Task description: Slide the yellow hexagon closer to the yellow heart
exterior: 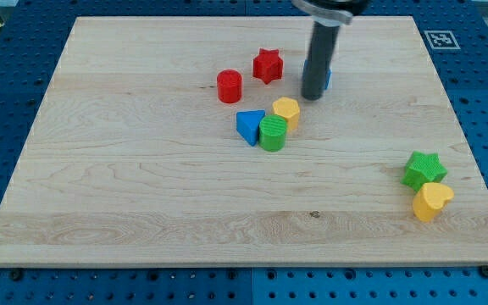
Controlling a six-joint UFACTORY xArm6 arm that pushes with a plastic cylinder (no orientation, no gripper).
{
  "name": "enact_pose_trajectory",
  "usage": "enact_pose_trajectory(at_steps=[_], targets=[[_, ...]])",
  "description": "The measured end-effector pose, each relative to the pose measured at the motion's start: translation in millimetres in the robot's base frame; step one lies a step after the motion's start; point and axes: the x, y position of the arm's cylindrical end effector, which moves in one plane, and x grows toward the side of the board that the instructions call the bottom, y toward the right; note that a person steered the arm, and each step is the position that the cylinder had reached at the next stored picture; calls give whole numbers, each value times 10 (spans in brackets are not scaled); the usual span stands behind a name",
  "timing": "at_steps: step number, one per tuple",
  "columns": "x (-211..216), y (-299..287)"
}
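The yellow hexagon sits near the board's middle top, touching a green cylinder just below and left of it. The yellow heart lies far off at the view's lower right, touching a green star just above it. My tip is the lower end of the dark rod, standing just right of and slightly above the yellow hexagon, close to it but apart. A blue block is mostly hidden behind the rod.
A blue triangle touches the green cylinder's left side. A red cylinder and a red star sit above and left of the hexagon. The wooden board lies on a blue perforated table.
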Motion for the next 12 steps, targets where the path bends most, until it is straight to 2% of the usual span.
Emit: enact_pose_trajectory(at_steps=[3,4,5,6,7,10,11,12], targets=[[323,59],[123,-129],[-110,-577],[-48,-796],[204,-741],[241,-714],[321,-323],[321,-323]])
